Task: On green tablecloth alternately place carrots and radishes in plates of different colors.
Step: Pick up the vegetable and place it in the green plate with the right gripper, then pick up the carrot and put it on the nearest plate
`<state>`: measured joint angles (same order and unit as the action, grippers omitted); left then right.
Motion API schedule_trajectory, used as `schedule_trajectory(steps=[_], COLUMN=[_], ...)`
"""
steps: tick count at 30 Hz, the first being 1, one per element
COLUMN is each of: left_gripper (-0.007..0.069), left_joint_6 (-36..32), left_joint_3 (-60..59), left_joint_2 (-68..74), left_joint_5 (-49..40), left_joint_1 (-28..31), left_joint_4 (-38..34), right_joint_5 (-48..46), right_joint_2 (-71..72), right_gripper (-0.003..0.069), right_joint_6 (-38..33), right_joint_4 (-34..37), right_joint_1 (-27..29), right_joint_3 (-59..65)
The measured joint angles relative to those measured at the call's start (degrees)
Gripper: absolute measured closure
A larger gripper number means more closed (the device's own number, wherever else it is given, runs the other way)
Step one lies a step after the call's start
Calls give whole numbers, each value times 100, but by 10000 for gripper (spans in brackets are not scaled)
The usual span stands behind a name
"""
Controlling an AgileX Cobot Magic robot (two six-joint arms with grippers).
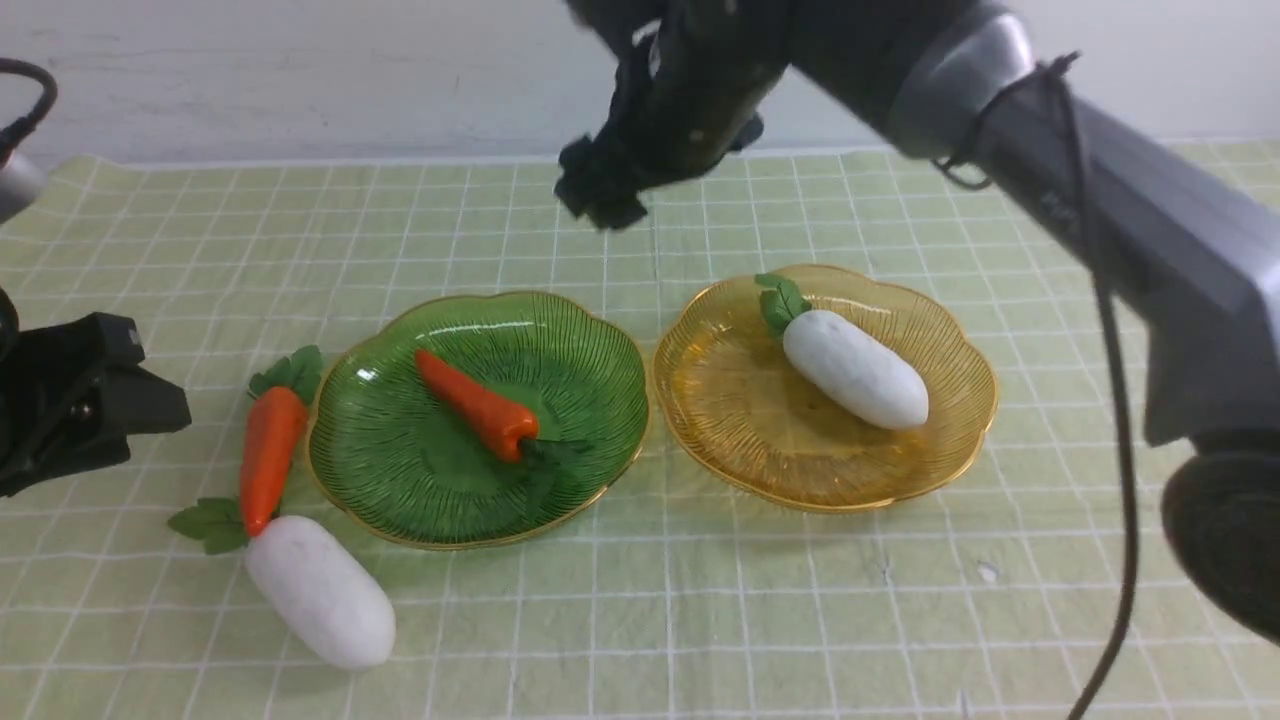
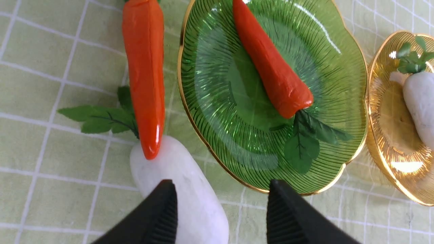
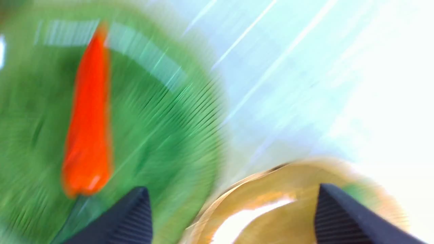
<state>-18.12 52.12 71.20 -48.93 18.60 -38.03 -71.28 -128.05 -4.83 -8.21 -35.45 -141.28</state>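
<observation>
- Carrots are found in two places: one (image 1: 478,404) lies in the green plate (image 1: 400,480), the other (image 1: 268,456) on the green tablecloth (image 1: 700,600) toward its near-left corner, just beside that plate's rim.
- The radishes are split likewise: one (image 1: 855,368) lies in the amber plate (image 1: 740,430), while the loose one (image 1: 322,590) lies closest to the cloth's near edge and is touched by the loose carrot's tip.
- The left gripper (image 2: 220,189) is seen empty, jaws moderately parted, poised over the loose radish's end.
- The right gripper (image 3: 234,196) is seen empty, jaws spread wide, raised over the plates (its wrist view is blurred).
- A pick from the loose pair is judged to be the step in hand. The piece should be gripped across its middle and lifted straight, so that its touching neighbour is not dragged.
</observation>
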Motion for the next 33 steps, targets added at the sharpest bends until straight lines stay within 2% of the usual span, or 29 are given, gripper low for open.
schedule_trajectory(steps=[2, 3, 4, 5, 7, 8, 9, 10, 12, 13, 18, 23, 33], left_gripper=[293, 293, 293, 293, 291, 291, 286, 274, 252, 246, 176, 167, 167], left_joint_6=[13, 13, 13, -1, -128, -128, -206, -354, -404, -412, -416, -416, -416], left_joint_3=[132, 272, 284, 366, 468, 468, 511, 630, 798, 838, 1386, 1704, 1898], left_joint_2=[167, 417, 475, 717, 1021, 1021, 1174, 1406, 1699, 1757, 2658, 3363, 4052], left_joint_5=[-38, -53, -53, -53, -16, -16, 11, 104, 167, 178, 282, 296, 413], left_joint_1=[5, 5, 5, 5, 5, 5, 5, 5, 5, 5, 5, 5, 5], left_joint_4=[7, 0, 0, -4, -4, -4, -4, -4, -4, -4, -36, -311, -938], right_joint_5=[-17, -63, -64, -91, -105, -105, -116, -122, -131, -131, -144, -150, -138], right_joint_2=[241, 482, 482, 828, 1315, 1369, 1534, 2079, 2727, 2793, 4345, 5012, 5139], right_gripper=[189, 265, 275, 372, 483, 483, 526, 601, 650, 655, 671, 673, 673], right_joint_6=[100, 166, 180, 226, 258, 265, 263, 266, 271, 270, 270, 272, 284], right_joint_4=[-204, -289, -289, -264, -124, -105, -29, 141, 415, 467, 1076, 1168, 1168], right_joint_1=[26, 56, 56, 97, 125, 130, 128, 132, 132, 132, 132, 132, 132], right_joint_3=[-47, 49, 49, 319, 794, 849, 1022, 1583, 2254, 2323, 4214, 5516, 6300])
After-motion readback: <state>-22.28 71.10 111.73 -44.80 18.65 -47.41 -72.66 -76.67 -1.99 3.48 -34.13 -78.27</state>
